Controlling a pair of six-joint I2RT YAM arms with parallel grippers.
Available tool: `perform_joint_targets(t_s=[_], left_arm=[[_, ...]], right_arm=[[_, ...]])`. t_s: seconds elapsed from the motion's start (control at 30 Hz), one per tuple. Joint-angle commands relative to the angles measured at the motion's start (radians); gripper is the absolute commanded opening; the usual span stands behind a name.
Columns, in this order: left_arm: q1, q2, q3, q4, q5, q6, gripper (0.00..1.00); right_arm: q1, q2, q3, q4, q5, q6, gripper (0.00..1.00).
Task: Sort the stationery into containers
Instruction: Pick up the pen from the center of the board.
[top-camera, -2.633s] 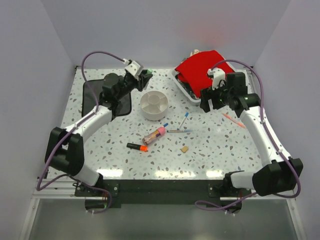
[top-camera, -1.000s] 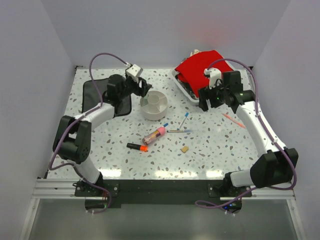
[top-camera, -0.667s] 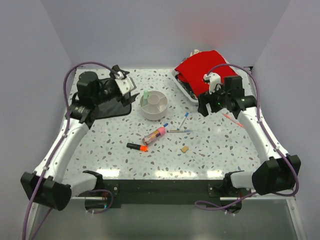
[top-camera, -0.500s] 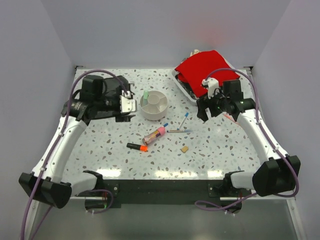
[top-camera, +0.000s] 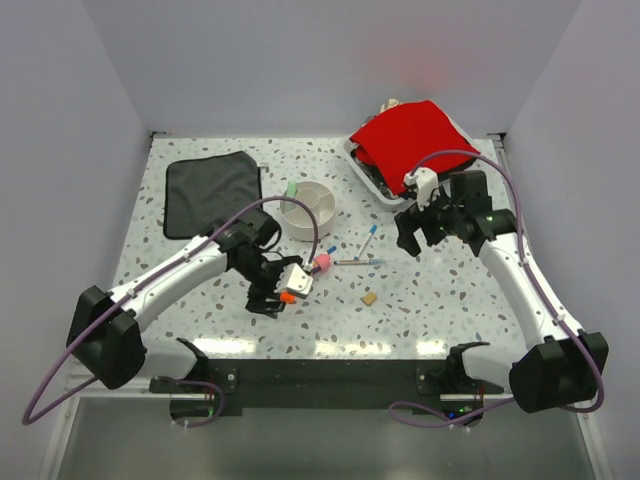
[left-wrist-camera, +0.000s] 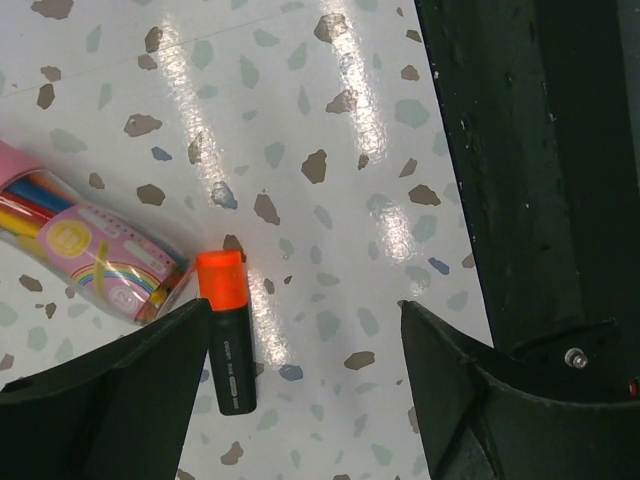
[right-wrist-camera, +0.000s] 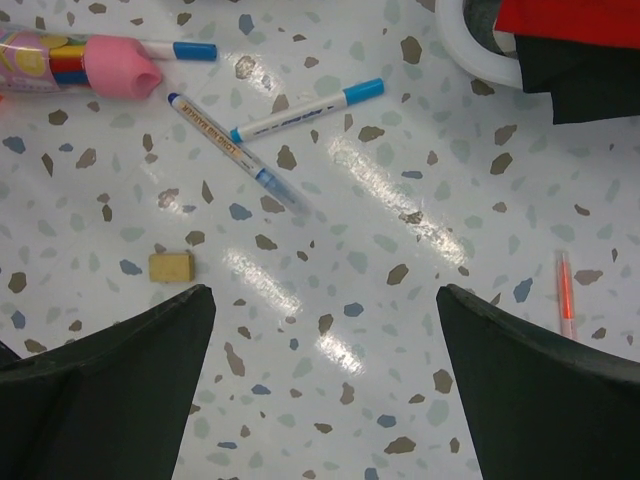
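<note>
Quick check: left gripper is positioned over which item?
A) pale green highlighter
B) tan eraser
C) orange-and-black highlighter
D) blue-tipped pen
C: in the left wrist view the orange-and-black highlighter lies flat between the open fingers of the left gripper, close to one of them and beside the pink-capped stick.

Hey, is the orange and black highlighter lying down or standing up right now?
Lying down: the orange-and-black highlighter rests lengthwise on the speckled table, and its whole side shows in the left wrist view.
</note>
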Motion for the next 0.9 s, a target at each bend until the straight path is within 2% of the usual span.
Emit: perform_joint_targets(t_s=[0.0,0.23,0.47,0.87], left_arm=[[-0.039,0.041,-0.051,0.155,-0.07,-0.104,0.79],[-0.042,0.113,-0.106,0.261,-0.151,-0.151,0.65],[-0.043,0.132,-0.135,0.364,-0.17,-0.188,0.65],[-0.042,0.207,-0.171,0.412,-0.178,-0.188,0.61]], right_arm=[[-0.005,-0.028,-0.012,-0.015,-0.032,-0.024,0.97],[-0.003,-0.035,-0.017,-0.02,-0.027,-0.034,0.97],[-0.003,-0.028,-0.023,-0.019,-0.029,-0.033,0.96],[-0.005,-0.014,-0.014,-0.025,-0.029,-0.024,0.96]])
